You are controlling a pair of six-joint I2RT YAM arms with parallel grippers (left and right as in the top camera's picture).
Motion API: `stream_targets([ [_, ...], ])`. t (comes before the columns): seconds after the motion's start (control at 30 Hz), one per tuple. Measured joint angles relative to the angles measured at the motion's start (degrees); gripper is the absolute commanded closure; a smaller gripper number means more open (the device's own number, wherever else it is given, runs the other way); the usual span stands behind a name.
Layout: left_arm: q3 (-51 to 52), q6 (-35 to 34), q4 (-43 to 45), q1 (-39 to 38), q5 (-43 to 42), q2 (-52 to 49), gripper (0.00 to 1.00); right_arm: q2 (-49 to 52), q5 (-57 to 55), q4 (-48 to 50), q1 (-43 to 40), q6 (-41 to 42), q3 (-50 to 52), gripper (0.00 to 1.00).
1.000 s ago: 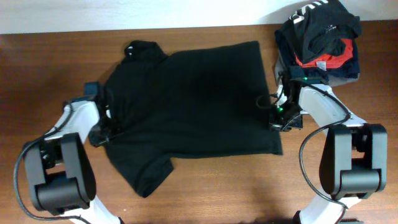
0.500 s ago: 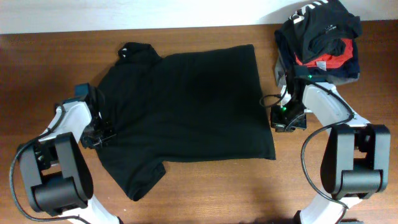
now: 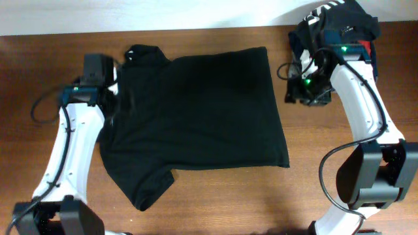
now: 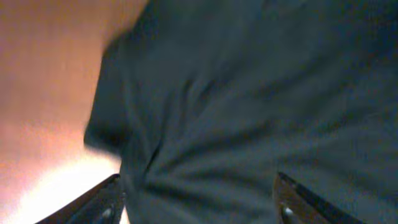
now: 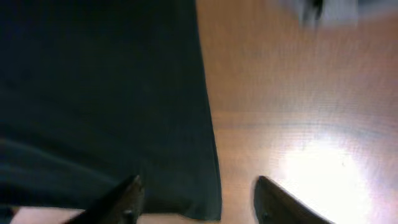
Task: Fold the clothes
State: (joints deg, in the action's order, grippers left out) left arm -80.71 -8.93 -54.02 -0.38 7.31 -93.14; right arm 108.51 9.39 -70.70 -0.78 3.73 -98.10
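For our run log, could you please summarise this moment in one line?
T-shirt: flat, unfolded | left gripper: open, at collar end | right gripper: open, near hem edge

We see plain black short-sleeved T-shirt [image 3: 196,111], soft fabric, spread open and unfolded on wooden surface [image 3: 215,196]. Neck end points left, hem [image 3: 277,111] right. Upper sleeve [image 3: 147,55] lies toward far edge, lower sleeve [image 3: 149,189] toward near edge, only the lower one splayed outward. Body mostly flat. We note soft creases near left edge in left wrist view. Hem edge runs straight and slightly slanted, flat on wood.
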Motion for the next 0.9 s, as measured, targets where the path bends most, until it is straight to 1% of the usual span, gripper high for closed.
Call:
stream_targets([
  [0.03,-1.92,1.09,0.31,-0.63,-0.63,-0.02,0.22,0.0,0.04,0.55,0.28,0.13,-0.46,0.29],
  [0.13,-8.55,3.96,0.48,-1.31,-2.62,-1.88,0.22,0.0,0.2,4.15,2.19,-0.09,-2.21,0.29],
  [0.27,-20.94,7.08,0.79,-1.16,-4.33,-9.46,0.21,0.0,0.42,10.4,4.92,-0.15,-4.68,0.29],
  [0.4,-33.77,9.7,1.07,-1.16,-5.18,-20.61,0.21,0.74,0.59,16.68,6.01,-0.94,-7.63,0.28],
  [0.5,-44.48,11.19,2.25,-1.16,-5.46,-31.89,0.21,2.36,0.13,20.46,6.03,-1.81,-8.81,0.28],
  [0.63,-56.19,11.47,4.59,-0.42,-5.7,-46.01,0.21,5.92,-0.48,21.42,6.03,-3.52,-8.83,0.29],
  [0.73,-59.67,10.86,7.54,0.87,-6.08,-52.65,0.21,7.89,-0.57,21.14,6.03,-4.04,-8.83,0.29],
  [0.8,-60.22,10.05,9.84,1.9,-6.47,-55.63,0.21,8.59,-0.74,21.03,6.03,-4.13,-8.83,0.29],
  [0.9,-60.28,8.09,11.87,3.17,-6.71,-58.34,0.25,8.7,-0.74,21.05,6.12,-4.17,-8.83,0.3],
])
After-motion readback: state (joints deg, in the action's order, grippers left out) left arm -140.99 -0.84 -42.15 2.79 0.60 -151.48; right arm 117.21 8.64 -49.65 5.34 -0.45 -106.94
